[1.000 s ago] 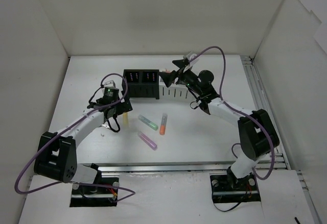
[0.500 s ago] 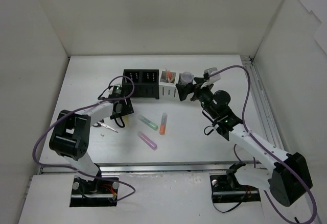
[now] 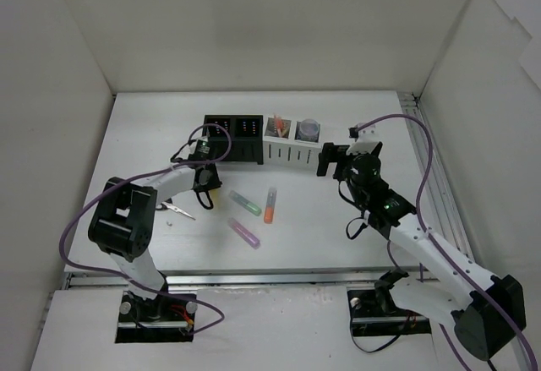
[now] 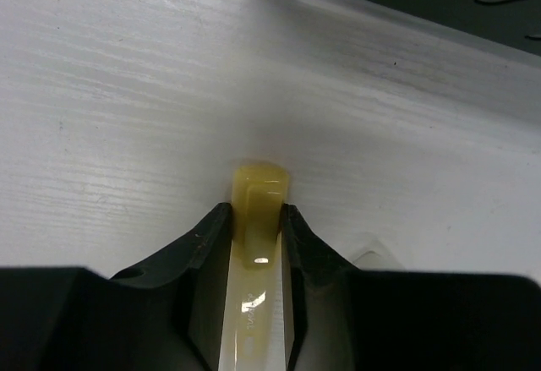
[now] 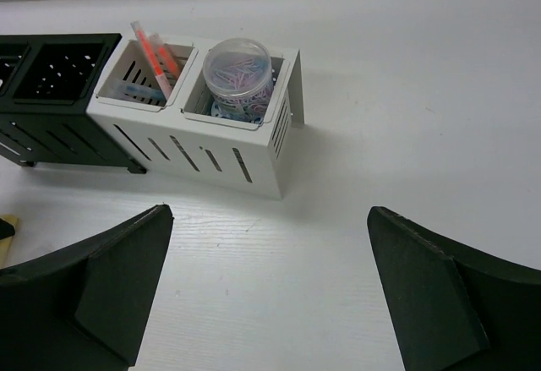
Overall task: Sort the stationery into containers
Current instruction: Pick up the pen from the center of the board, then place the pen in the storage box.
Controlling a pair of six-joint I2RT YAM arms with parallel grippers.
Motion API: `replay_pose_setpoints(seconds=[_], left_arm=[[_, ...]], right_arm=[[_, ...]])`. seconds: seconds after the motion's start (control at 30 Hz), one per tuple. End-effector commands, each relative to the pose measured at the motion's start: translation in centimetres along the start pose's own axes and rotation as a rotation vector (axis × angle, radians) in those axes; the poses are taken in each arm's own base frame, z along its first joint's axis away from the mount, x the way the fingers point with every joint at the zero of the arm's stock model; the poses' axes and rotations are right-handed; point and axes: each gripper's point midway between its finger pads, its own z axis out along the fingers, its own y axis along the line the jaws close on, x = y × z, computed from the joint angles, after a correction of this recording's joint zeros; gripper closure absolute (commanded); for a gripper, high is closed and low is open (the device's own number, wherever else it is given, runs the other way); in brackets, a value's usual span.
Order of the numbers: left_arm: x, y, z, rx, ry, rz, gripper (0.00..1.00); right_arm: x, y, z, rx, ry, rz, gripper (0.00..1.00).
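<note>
1. Stationery is part sorted: some sits in the white organiser (image 5: 211,160), and the rest lies on the desk (image 3: 144,126) on that organiser's near side.
2. The white organiser's left compartment holds orange-pink pens (image 5: 150,54) leaning on its wall. Something blue (image 5: 135,94) lies low beside them, and I cannot make out what it is.
3. The white organiser's right compartment holds a clear round tub (image 5: 239,67) packed with coloured paper clips.
4. The black organiser (image 5: 51,126) stands in line with the white organiser, touching its left end. A dotted floor shows in both of its compartments.
5. The yellow marker (image 4: 260,185) lies on the desk to the near left of the white organiser, in front of the black one. The left jaws are closed on its barrel, one finger pressed to each side, and its blunt end pokes out past the tips.
6. The green marker (image 3: 245,202) and orange marker (image 3: 270,205) lie loose on the desk on the white organiser's near side. The pink-purple marker (image 3: 243,232) lies farther from it.
7. The right jaws are spread wide with nothing between them, just off the white organiser's right end.
8. Faint print on the yellow marker's barrel is too blurred to read.
</note>
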Motion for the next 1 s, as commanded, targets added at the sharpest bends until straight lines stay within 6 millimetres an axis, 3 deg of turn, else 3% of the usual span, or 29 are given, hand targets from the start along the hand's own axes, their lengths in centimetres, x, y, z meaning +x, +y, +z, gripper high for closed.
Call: replay_pose_setpoints(seconds=[0.0,0.17,0.27,0.5,0.7,0.83,0.9,0.93,0.97], left_arm=[[-2.5,-1.4,-2.6,0.026,-0.09,0.034,1.0],[-6.2,-3.3,-6.4,0.096,-0.227,0.101,1.0],[-10.5,-6.5,-11.5,0.237,-0.429,0.166,1.0],[-18.3,-13.3,-19.3,0.514,-0.743,0.317,1.0],[-23.2,-17.6,-20.6,0.624,-0.939,0.35,0.94],[-24.9,-19.5,-19.6,0.667,-1.008,0.33,0.92],[-25.6,-20.4,-18.6,0.689,-1.035,0.309,0.91],[-25.5,-20.7,-17.0,0.688,-1.021,0.306,0.9],[-25.9,-21.1,-17.1,0.704,-1.043,0.299,0.9]], right_arm=[[-2.5,-0.7,-0.9,0.039,-0.081,0.048,0.02],[-1.9,0.2,-1.2,-0.042,-0.095,0.005,0.02],[-1.5,1.4,-1.5,-0.13,-0.109,-0.036,0.02],[-0.4,2.2,-1.5,-0.192,-0.09,-0.102,0.02],[0.0,1.5,-1.6,-0.166,-0.095,-0.131,0.02],[0.1,1.2,-1.7,-0.157,-0.1,-0.143,0.02],[0.4,1.2,-1.7,-0.16,-0.091,-0.148,0.02],[0.6,1.2,-1.7,-0.159,-0.084,-0.151,0.02],[0.7,1.1,-1.6,-0.157,-0.081,-0.151,0.02]])
